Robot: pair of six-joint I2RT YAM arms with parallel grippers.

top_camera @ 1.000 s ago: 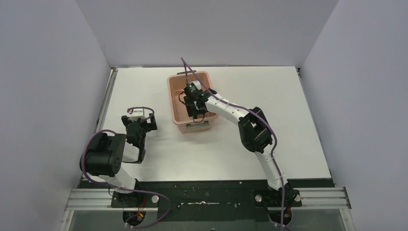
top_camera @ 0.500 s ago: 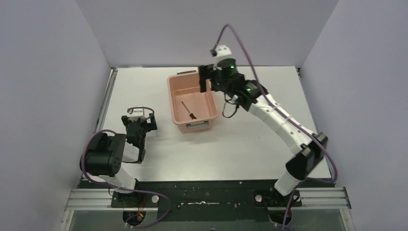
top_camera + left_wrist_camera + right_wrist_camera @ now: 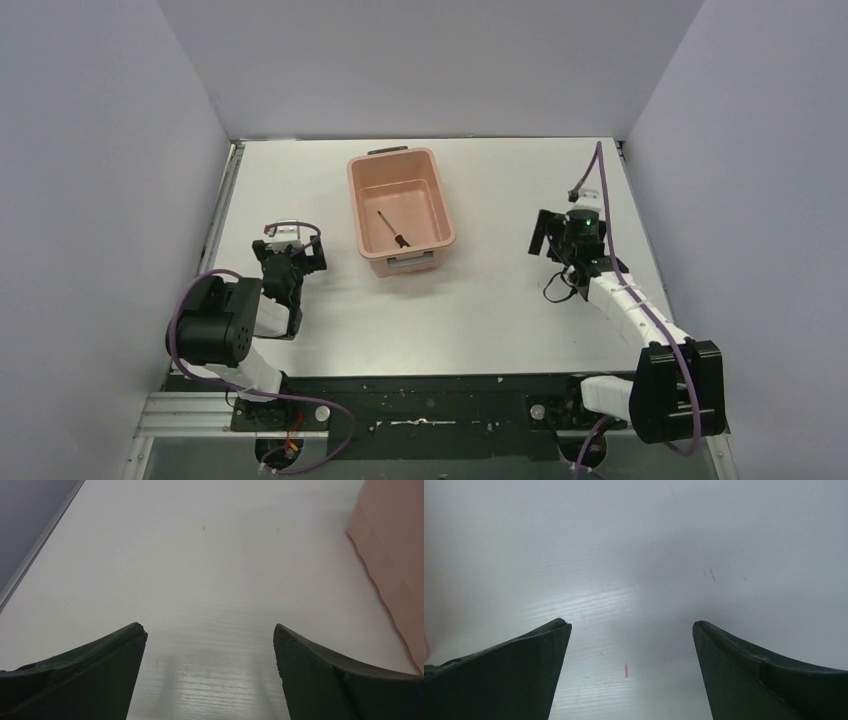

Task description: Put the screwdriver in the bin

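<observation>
The small screwdriver (image 3: 391, 229) lies slantwise on the floor of the pink bin (image 3: 358, 216), which stands at the middle back of the white table. Right of the bin, over bare table, my right gripper (image 3: 541, 233) is open with nothing between its fingers; its wrist view shows only tabletop between them (image 3: 630, 626). My left gripper (image 3: 287, 248) is left of the bin, folded near its base, also open and empty (image 3: 210, 628). One side of the bin (image 3: 395, 555) shows at the right edge of the left wrist view.
Grey walls enclose the table on the left, back and right. A metal rail (image 3: 222, 215) runs along the left table edge. A black strip with the arm bases (image 3: 420, 395) borders the near edge.
One second ago the right gripper was down inside the bin. It opened, left the screwdriver on the bin floor, rose, and swung back to the right side of the table. The left arm stayed still.
</observation>
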